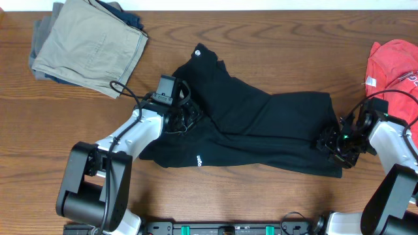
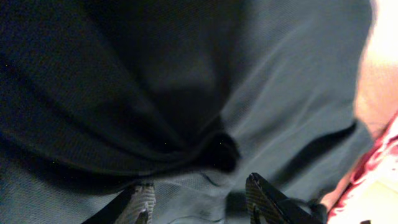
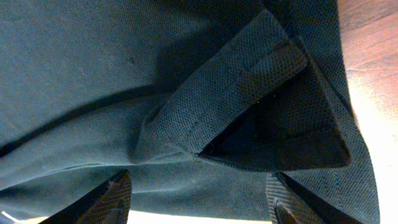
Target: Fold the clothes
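Both sets of jaws stand partly open: left gripper (image 2: 199, 198) and right gripper (image 3: 199, 200) sit low over the black garment (image 1: 261, 121), rumpled on the desk (image 1: 261, 202).

White arms (image 1: 137, 128), black cables (image 1: 122, 89)

Wooden table (image 1: 261, 202) bears clothes (image 1: 261, 124); khaki trousers (image 1: 88, 46); red T-shirt (image 1: 395, 62) (right edge).

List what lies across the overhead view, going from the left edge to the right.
folded khaki trousers → left gripper at the cloth's left edge → black garment → right gripper at its right edge → red T-shirt
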You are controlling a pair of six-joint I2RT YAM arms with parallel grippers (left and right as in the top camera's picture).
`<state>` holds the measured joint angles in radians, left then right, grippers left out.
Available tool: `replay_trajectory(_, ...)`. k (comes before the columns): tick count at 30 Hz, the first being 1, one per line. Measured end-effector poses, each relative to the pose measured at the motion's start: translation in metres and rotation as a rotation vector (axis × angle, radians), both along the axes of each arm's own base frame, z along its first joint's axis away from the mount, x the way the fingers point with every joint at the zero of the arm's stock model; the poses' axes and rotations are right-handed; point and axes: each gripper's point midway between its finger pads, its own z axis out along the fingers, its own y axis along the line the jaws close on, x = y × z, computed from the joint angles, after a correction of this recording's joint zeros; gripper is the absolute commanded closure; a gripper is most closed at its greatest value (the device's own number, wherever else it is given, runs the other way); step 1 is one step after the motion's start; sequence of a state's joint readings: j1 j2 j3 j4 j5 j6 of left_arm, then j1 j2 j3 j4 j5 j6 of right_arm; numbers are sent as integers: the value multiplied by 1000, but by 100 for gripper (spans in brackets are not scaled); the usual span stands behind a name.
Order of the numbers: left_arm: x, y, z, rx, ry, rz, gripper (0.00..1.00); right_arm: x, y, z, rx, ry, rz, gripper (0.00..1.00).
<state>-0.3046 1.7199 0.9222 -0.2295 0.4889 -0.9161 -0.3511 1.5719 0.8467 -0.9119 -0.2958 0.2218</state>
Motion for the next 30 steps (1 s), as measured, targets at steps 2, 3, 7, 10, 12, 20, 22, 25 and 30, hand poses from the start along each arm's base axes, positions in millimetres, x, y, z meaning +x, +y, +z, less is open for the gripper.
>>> replay_trajectory(2,3,-1,2,-3,-16,1,51,0,0,0,0,0,0,32)
replay_trajectory(3,4,-1,2,-2,-19,2,51,0,0,0,0,0,0,33)
replay_trajectory(7,7,4,-1,34,-36,12,51,0,0,0,0,0,0,32)
replay_trajectory(10,9,7,-3,71,-55,8,51,0,0,0,0,0,0,32)
replay_trajectory(12,11,6,-3,91,-75,3,51,0,0,0,0,0,0,32)
replay_trajectory(20,30,1,-1,196,-230,-53,45,0,0,0,1,2,0,32)
replay_trajectory(22,39,2,-2,214,-271,-56,45,-1,0,0,1,2,0,32)
replay_trajectory(25,49,2,-6,238,-315,-68,45,-1,0,0,1,2,0,32)
replay_trajectory(30,48,2,-10,261,-336,-129,45,-2,1,0,2,6,0,31)
